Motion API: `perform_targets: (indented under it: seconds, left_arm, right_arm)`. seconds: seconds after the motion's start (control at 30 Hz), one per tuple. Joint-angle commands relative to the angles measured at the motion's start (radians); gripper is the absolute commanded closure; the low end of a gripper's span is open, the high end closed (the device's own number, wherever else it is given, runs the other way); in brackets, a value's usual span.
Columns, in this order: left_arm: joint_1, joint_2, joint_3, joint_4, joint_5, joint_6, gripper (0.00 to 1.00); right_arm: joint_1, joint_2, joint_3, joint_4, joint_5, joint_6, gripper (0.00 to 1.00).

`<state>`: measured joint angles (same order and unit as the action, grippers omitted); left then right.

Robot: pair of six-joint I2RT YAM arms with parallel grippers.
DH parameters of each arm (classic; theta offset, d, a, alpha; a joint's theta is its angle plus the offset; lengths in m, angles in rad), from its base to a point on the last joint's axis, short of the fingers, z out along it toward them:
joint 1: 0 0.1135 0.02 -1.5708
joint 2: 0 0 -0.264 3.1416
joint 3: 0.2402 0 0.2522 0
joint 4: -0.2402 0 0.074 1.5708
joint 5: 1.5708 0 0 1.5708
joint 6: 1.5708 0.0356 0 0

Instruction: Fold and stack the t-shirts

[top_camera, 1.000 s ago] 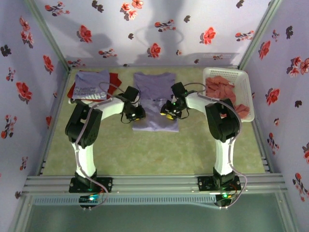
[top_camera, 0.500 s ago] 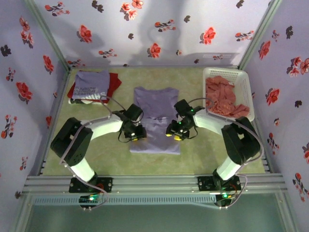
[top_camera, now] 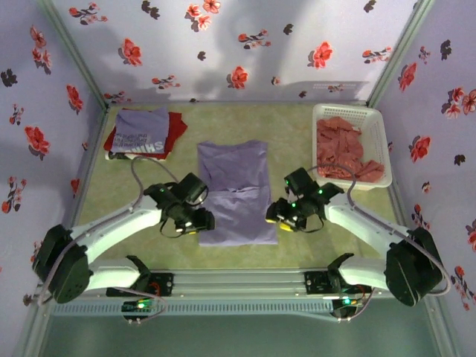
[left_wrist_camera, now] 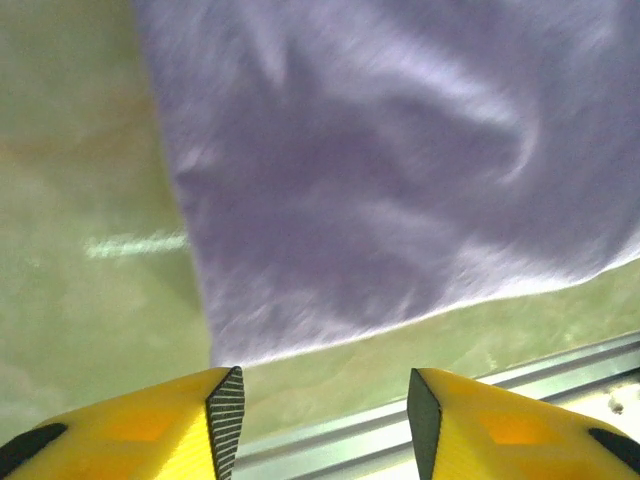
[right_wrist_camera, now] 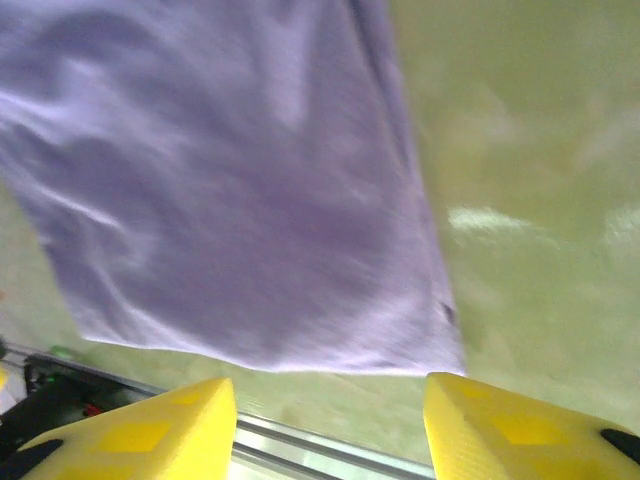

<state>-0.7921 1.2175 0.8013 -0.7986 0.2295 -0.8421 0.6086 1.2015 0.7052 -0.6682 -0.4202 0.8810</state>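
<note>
Left gripper (left_wrist_camera: 325, 410) first: stands open, yellow fingers (left_wrist_camera: 150, 425) well apart, grips nothing, just green table (left_wrist_camera: 80, 200) and a strip of metal rail (left_wrist_camera: 580, 365) showing through the gap. Hovers off the near left corner of the lavender t-shirt (left_wrist_camera: 380, 180), hem just beyond the fingertips, clear of the cloth.

Now the right gripper (right_wrist_camera: 330, 420): same story, parted wide, holds nothing, hangs off the near right corner of the lavender t-shirt with the cloth edge just ahead of the tips.

From above: one gripper just beside each long side of the lavender t-shirt, down at its near end, both arms (top_camera: 119, 221) stretched low across the table toward it.

And the lavender t-shirt itself? Flat on the table, spread long and narrow, creased across its middle, near hem close to the rail.

Out beyond its far left corner: a folded stack, purple t-shirt with white lettering (top_camera: 141, 134) on top, red t-shirt (top_camera: 177, 125) underneath, poking out on the side nearer the lavender t-shirt.

Off its far right corner, well apart: a white basket (top_camera: 375, 141) heaped with salmon-red t-shirts (top_camera: 338, 145).
</note>
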Motion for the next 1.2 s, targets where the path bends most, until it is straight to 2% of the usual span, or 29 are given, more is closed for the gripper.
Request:
perform_targets:
  seconds: [0.0, 0.13, 0.37, 0.67, 0.83, 0.9, 1.0, 1.1, 1.17]
  left_arm:
    - [-0.003, -0.057, -0.078, -0.051, 0.034, -0.045, 0.47]
    - [-0.004, -0.098, -0.157, -0.006, 0.071, -0.058, 0.48]
    - [-0.004, -0.046, -0.197, 0.159, 0.123, -0.101, 0.49]
    - [-0.003, 0.067, -0.175, 0.167, 0.082, -0.075, 0.53]
    - [-0.002, 0.111, -0.181, 0.242, 0.096, -0.078, 0.55]
    - [-0.001, 0.131, -0.180, 0.264, 0.097, -0.081, 0.59]
    - [-0.001, 0.163, -0.183, 0.313, 0.098, -0.092, 0.64]
    - [-0.003, 0.194, -0.173, 0.334, 0.102, -0.095, 0.72]
    - [-0.003, 0.201, -0.167, 0.330, 0.102, -0.094, 0.77]
  right_arm:
    - [0.030, -0.037, -0.048, -0.027, -0.002, 0.045, 0.44]
    - [0.055, -0.045, -0.089, -0.006, -0.003, 0.047, 0.44]
    - [0.079, 0.010, -0.107, 0.038, 0.002, 0.034, 0.44]
    - [0.082, 0.050, -0.101, 0.056, 0.037, 0.011, 0.48]
    - [0.083, 0.109, -0.112, 0.104, 0.020, 0.012, 0.53]
    - [0.082, 0.117, -0.110, 0.120, 0.024, 0.010, 0.55]
    - [0.082, 0.142, -0.108, 0.147, 0.022, 0.001, 0.59]
    - [0.083, 0.174, -0.097, 0.159, 0.008, -0.012, 0.71]
    - [0.083, 0.179, -0.086, 0.149, 0.013, -0.020, 0.83]
